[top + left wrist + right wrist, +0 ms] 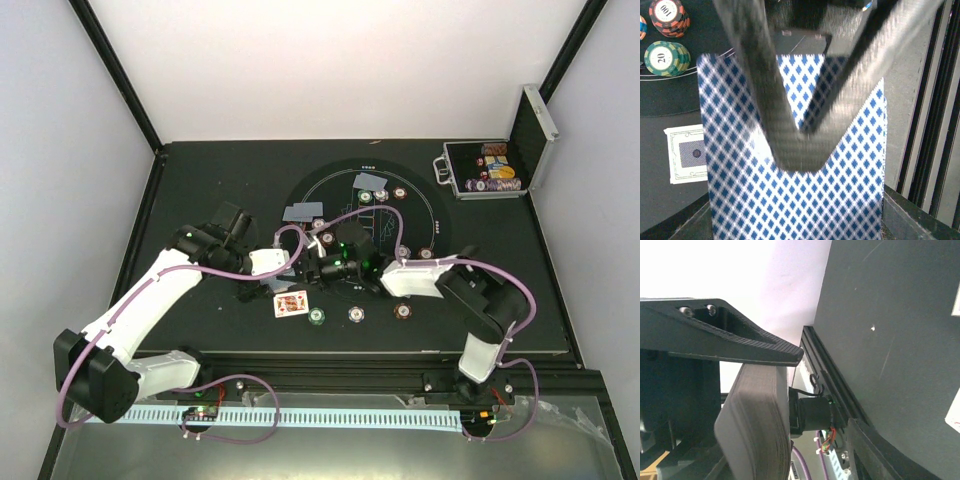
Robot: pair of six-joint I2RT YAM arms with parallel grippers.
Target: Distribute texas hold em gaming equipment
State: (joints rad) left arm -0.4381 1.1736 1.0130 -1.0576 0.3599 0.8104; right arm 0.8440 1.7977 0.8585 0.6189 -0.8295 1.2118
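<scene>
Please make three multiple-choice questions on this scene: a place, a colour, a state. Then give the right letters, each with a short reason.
1. Where on the table does the case stand? A near left corner; B far right corner; C centre.
2. What pattern has the back of the deck? A red stripes; B blue diamonds on white; C plain green.
3. How is the lid of the case? A open; B shut; C taken off.
Answers: 1 B, by the far right edge; 2 B, the left wrist view shows it; 3 A, it stands upright.
</scene>
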